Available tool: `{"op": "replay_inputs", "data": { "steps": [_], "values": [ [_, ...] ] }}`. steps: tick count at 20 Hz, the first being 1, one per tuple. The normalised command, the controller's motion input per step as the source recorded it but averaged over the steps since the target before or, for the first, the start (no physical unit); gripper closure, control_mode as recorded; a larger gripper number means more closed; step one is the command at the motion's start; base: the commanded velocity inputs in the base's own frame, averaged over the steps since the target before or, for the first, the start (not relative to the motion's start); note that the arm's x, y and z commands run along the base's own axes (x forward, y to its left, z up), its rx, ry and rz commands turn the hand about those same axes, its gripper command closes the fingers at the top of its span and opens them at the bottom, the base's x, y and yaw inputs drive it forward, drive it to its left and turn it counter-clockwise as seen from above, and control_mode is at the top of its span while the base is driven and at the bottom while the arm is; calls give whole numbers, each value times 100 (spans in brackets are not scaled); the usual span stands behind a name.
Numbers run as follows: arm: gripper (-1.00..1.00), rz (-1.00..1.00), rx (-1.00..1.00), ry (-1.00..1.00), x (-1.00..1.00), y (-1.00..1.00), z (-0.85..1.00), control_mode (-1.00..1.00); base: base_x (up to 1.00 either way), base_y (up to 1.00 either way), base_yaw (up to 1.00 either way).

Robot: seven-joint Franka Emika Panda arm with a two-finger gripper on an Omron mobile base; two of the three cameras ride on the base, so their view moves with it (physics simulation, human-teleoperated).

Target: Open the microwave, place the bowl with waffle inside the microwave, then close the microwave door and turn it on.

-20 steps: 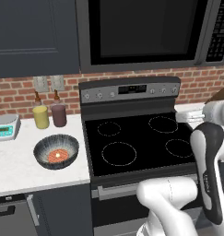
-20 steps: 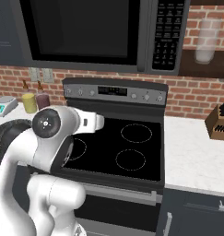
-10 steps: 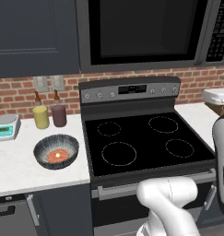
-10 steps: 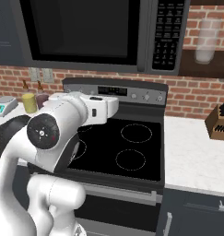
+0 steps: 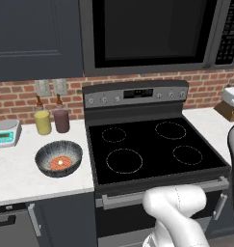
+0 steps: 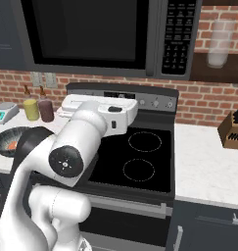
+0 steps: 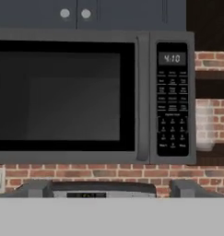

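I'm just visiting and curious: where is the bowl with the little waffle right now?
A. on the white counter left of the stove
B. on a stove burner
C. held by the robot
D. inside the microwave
A: the bowl with the waffle sits on the counter, beside the stove.

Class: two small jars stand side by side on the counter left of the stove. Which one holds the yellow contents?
The left jar, nearer the kitchen scale. Its contents are yellow; the right jar, nearer the stove, holds something dark purplish-brown.
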Motion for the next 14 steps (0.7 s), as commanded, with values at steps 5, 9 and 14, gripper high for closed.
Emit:
{"op": "replay_inputs", "data": {
  "steps": [5,9,14],
  "values": [
    [-100,0,0,-7,36,-7,21,-100,0,0,0],
    [-100,0,0,9,66,0,28,-100,0,0,0],
    [-100,0,0,9,54,-23,32,-100,0,0,0]
  ]
}}
